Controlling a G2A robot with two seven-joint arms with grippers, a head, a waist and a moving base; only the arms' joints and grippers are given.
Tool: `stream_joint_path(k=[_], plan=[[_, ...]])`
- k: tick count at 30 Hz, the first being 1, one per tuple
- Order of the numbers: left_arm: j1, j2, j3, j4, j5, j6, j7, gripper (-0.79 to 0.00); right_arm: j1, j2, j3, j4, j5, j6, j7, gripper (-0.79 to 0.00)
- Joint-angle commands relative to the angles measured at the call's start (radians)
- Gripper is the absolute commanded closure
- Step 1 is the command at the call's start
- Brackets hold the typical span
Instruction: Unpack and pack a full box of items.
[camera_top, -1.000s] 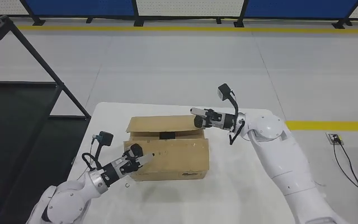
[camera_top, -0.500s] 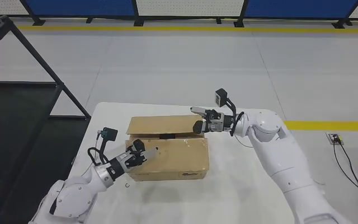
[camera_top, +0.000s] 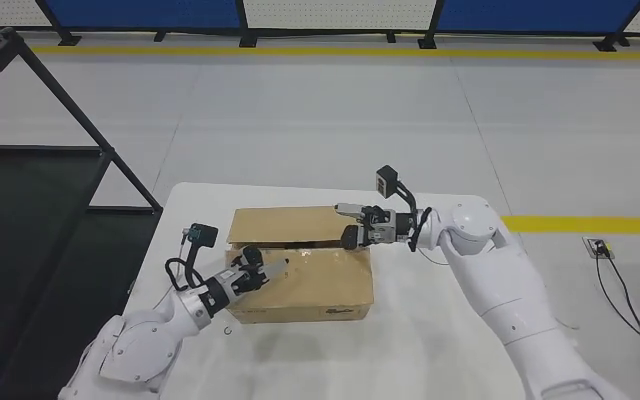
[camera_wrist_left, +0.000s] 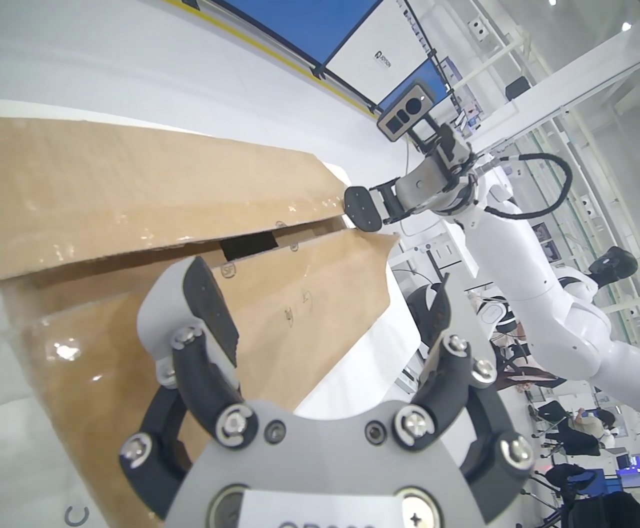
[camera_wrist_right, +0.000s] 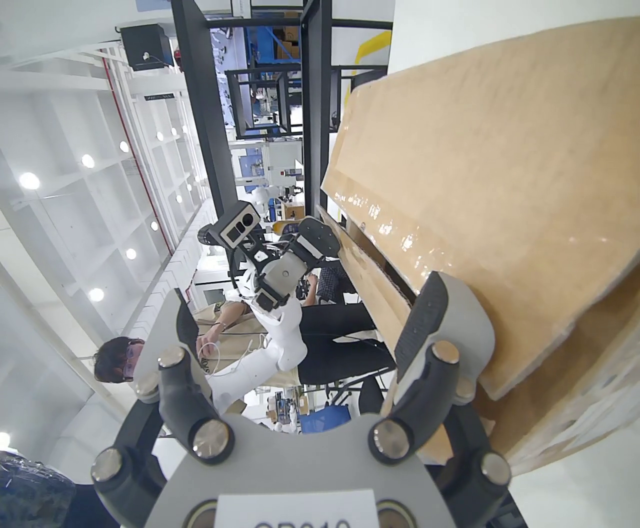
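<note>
A brown cardboard box (camera_top: 320, 285) stands mid-table with its two top flaps nearly closed and a dark slit between them. My left gripper (camera_top: 266, 271) is open at the near flap's left end; in the left wrist view that flap (camera_wrist_left: 300, 295) lies just past my open gripper (camera_wrist_left: 325, 310). My right gripper (camera_top: 347, 224) is open at the right end of the seam, with one fingertip (camera_wrist_right: 425, 315) against the far flap's edge (camera_wrist_right: 475, 200). The right gripper's pad (camera_wrist_left: 364, 209) also sits at the box's far corner in the left wrist view. What the box holds is hidden.
The box rests on a white-covered table (camera_top: 430, 330). A small ring (camera_top: 228, 333) lies on the cloth by the box's near left corner. A black metal frame (camera_top: 60, 190) stands beyond the table's left side.
My right gripper has come down and left to the seam at the box's right end. My left gripper has slid right along the near flap.
</note>
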Motion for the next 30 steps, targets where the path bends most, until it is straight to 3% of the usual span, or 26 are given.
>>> stream_joint_path(k=[1, 14, 22, 30], plan=[[-0.007, -0.001, 0.007, 0.005, 0.004, 0.004, 0.001, -0.785, -0.009, 0.002, 0.007, -0.012, -0.001, -0.007, -0.029, -0.785], [-0.021, -0.007, 0.031, 0.013, 0.025, 0.02, 0.017, -0.785, -0.035, 0.009, 0.008, -0.047, 0.015, 0.0, -0.012, -0.785], [-0.016, -0.01, 0.034, 0.003, 0.015, 0.013, 0.028, -0.785, -0.055, 0.012, 0.001, -0.039, -0.016, -0.012, -0.067, -0.785], [0.046, -0.006, -0.045, -0.032, -0.123, -0.043, 0.042, -0.785, -0.076, 0.021, 0.017, -0.034, -0.026, -0.058, -0.075, -0.785]])
